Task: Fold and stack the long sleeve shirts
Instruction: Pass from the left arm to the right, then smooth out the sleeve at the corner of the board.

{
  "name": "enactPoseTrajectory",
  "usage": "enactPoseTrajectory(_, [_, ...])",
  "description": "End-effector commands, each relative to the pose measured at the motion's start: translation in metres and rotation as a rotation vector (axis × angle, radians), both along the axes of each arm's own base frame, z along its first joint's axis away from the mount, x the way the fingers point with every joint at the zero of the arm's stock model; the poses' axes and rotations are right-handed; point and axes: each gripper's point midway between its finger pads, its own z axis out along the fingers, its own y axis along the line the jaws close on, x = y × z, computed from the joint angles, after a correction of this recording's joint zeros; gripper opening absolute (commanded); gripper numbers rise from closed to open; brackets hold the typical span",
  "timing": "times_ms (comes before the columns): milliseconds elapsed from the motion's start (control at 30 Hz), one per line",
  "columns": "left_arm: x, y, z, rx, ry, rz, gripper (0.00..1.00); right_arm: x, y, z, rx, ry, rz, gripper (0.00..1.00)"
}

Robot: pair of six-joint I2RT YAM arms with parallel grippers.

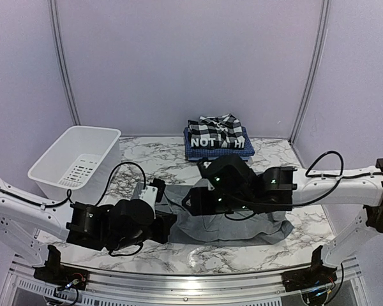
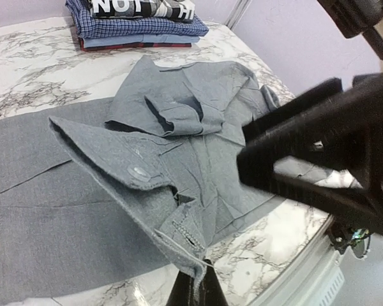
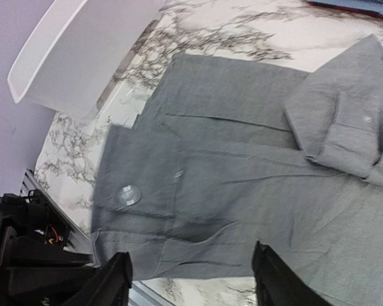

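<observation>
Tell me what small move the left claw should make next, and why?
Probably carry the cuff inward and lay it on the body of the grey shirt. The left claw is shut on the lifted cuff; the right claw hovers open, holding nothing.

Grey shirt [image 1: 242,226], surroundings.
Open: bare marble tabletop [image 1: 276,153] behind it, to the right.
Obstacles: white plastic tub [image 1: 76,159] behind-left; folded shirt stack [image 1: 218,141] directly behind; left arm [image 1: 108,223] and right arm [image 1: 268,185] overhanging it.
</observation>
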Motion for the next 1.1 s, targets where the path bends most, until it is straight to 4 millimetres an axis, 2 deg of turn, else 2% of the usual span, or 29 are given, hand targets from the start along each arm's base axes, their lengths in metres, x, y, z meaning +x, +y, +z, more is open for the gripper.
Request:
enactPoseTrajectory(0, [-0.023, 0.006, 0.013, -0.064, 0.087, -0.064, 0.00, 0.032, -0.061, -0.001, -0.100, -0.068, -0.125, 0.68])
enactPoseTrajectory(133, [-0.043, 0.012, -0.004, -0.031, 0.192, -0.104, 0.00, 0.063, -0.113, -0.028, -0.214, -0.080, -0.206, 0.72])
enactPoseTrajectory(267, [-0.061, 0.014, -0.025, 0.015, 0.284, -0.112, 0.00, 0.092, -0.137, -0.049, -0.289, -0.110, -0.222, 0.77])
enactPoseTrajectory(433, [-0.087, 0.008, -0.032, 0.008, 0.370, -0.138, 0.00, 0.114, -0.131, -0.070, -0.410, -0.152, -0.169, 0.78])
enactPoseTrajectory(633, [-0.119, 0.009, -0.039, 0.030, 0.444, -0.184, 0.00, 0.127, -0.121, -0.103, -0.490, -0.124, -0.130, 0.72])
enactPoseTrajectory(767, [-0.131, 0.017, -0.046, 0.074, 0.475, -0.201, 0.00, 0.133, -0.113, -0.113, -0.490, -0.113, -0.124, 0.61])
enactPoseTrajectory(900, [-0.140, 0.019, -0.042, 0.080, 0.487, -0.227, 0.00, 0.139, -0.111, -0.119, -0.497, -0.101, -0.133, 0.48])
enactPoseTrajectory(1067, [-0.144, 0.036, -0.057, 0.174, 0.524, -0.208, 0.00, 0.149, -0.113, -0.116, -0.502, -0.102, -0.150, 0.14])
